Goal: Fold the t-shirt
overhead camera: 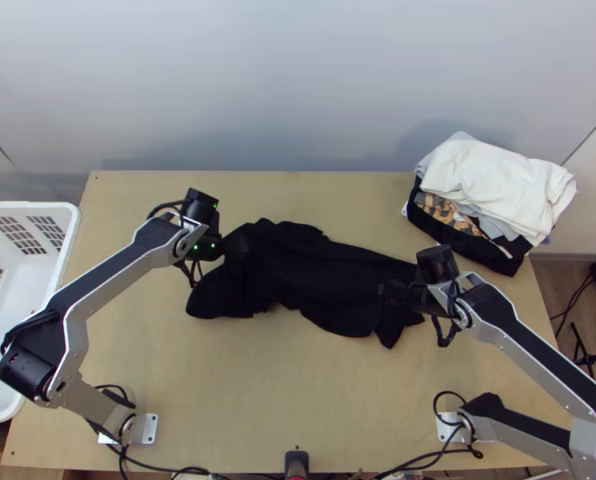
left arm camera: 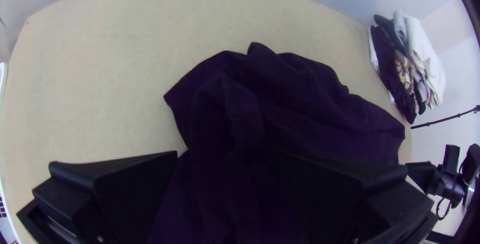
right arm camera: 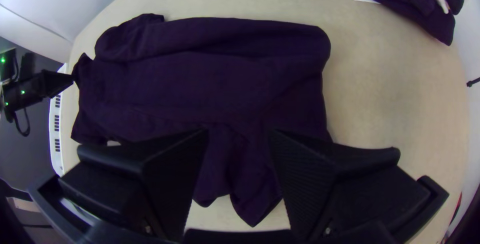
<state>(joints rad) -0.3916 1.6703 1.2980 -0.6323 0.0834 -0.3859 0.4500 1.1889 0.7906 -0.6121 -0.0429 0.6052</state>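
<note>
Looks barely begun, with rumpled black t-shirt (overhead camera: 306, 272) left to flatten and fold, between spread-apart left gripper (left arm camera: 228, 155) and right gripper (right arm camera: 237, 131).

Left gripper (overhead camera: 242, 245) at shirt (left arm camera: 305, 104), fingers parted; contact hard to make out. Shirt rumpled on table (left arm camera: 100, 84), dark folds between fingers. Right gripper (overhead camera: 387, 293) near shirt's far end. Clothes pile (left arm camera: 425, 59) beyond.
</note>
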